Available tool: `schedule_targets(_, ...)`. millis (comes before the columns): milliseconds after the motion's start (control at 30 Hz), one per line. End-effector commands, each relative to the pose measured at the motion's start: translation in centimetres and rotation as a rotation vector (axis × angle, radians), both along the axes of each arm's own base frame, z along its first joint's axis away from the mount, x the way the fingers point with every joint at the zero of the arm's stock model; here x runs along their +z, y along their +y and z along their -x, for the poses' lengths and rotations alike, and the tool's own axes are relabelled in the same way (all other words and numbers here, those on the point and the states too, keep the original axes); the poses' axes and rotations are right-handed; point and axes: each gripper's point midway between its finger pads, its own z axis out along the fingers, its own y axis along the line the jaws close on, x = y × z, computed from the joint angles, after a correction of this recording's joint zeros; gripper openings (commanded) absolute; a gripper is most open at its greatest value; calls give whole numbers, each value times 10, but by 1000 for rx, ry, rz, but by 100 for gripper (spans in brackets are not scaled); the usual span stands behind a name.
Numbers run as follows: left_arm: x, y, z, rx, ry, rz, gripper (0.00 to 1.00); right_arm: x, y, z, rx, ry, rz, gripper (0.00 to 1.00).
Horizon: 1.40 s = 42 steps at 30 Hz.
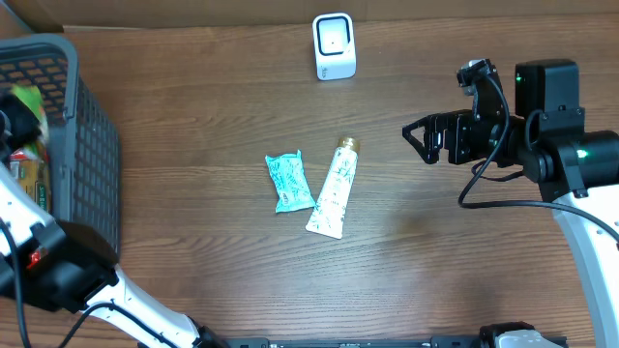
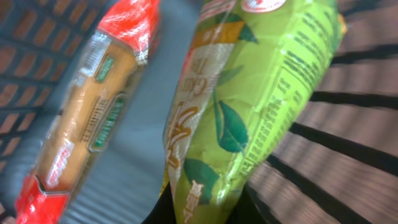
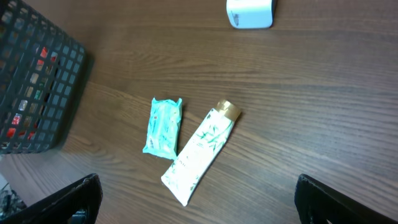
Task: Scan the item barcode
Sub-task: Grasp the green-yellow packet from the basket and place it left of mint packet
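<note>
Dark mesh basket (image 1: 92,164) sits at the left edge of the worktop (image 1: 464,271). Left gripper (image 2: 205,214) is above it, fingers (image 2: 255,211) closed on the lower end of the green leaf-print packet (image 2: 249,93). An orange pack with red ends (image 2: 87,112) lies in the basket. Mid-worktop: teal sachet (image 1: 288,182), with a white gold-capped tube (image 1: 334,188) just right of it, touching it. White scanner (image 1: 335,46) stands near the far edge. Right gripper (image 1: 418,140) hovers over the right side, fingers spread wide, holding nothing.
</note>
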Motion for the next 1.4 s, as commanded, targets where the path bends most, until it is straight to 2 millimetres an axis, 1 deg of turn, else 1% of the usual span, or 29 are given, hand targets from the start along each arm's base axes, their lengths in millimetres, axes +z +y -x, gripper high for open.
schedule_targets(0,83,-53,-16,-120,-232,50,4,9,1,-2,3,-25,-9,99)
schedule_targets(67,96,-78,-16,-165,-240,62,4,9,1,-2,4,-26,-9,99)
schedule_targets(100,96,-91,-16,-191,-226,77,4,9,1,-3,4,-27,-9,99)
schedule_targets(133,95,-104,-22,-223,-224,88,4,10,1,-3,4,-30,-10,99)
schedule_targets(200,87,-129,-32,-291,-206,119,4,10,1,-4,4,-35,-10,99)
schedule_targets(267,74,-160,-41,-359,-164,161,4,12,1,-6,4,-45,-12,99)
schedule_targets(300,64,-177,-44,-395,-128,181,4,12,1,-6,4,-48,-12,99)
schedule_targets(333,56,-189,-46,-419,-98,193,4,12,1,-6,4,-48,-12,99)
schedule_targets(400,33,-215,-45,-472,-8,212,4,12,1,-5,4,-44,-11,99)
schedule_targets(433,19,-226,-43,-480,51,210,4,11,1,-5,4,-43,-11,99)
schedule_targets(467,0,-241,-39,-490,136,194,5,11,1,-5,4,-40,-11,99)
schedule_targets(567,-37,-270,-34,-564,251,176,4,11,1,-5,4,-41,-11,99)
schedule_targets(600,-55,-287,-31,-599,289,187,4,11,1,-5,4,-43,-10,99)
schedule_targets(633,-68,-296,-29,-611,315,192,4,12,1,-6,3,-45,-11,99)
schedule_targets(767,-119,-321,-20,-616,386,209,4,11,0,-6,-2,-46,-3,99)
schedule_targets(800,-139,-329,-15,-605,406,212,4,11,-1,-6,-3,-44,-2,99)
schedule_targets(833,-151,-332,-12,-590,417,210,4,10,-1,-6,-3,-43,-2,99)
schedule_targets(900,-171,-336,-7,-560,433,206,4,10,-1,-6,-3,-43,-1,99)
schedule_targets(1000,-194,-348,3,-555,449,214,4,11,-1,-6,-1,-45,0,99)
schedule_targets(1100,-203,-357,14,-582,477,214,5,11,-1,-7,-2,-49,-1,99)
schedule_targets(1133,-203,-360,16,-590,486,213,12,11,-1,-7,-2,-49,-1,99)
schedule_targets(1200,-202,-366,21,-605,504,211,37,12,0,-7,-2,-52,-2,99)
schedule_targets(1233,-200,-368,23,-620,512,210,44,12,0,-7,-2,-53,-2,99)
schedule_targets(1300,-195,-369,24,-664,517,205,48,12,0,-8,-2,-56,-2,99)
schedule_targets(1367,-181,-369,18,-681,508,201,50,12,0,-8,-1,-56,-2,99)
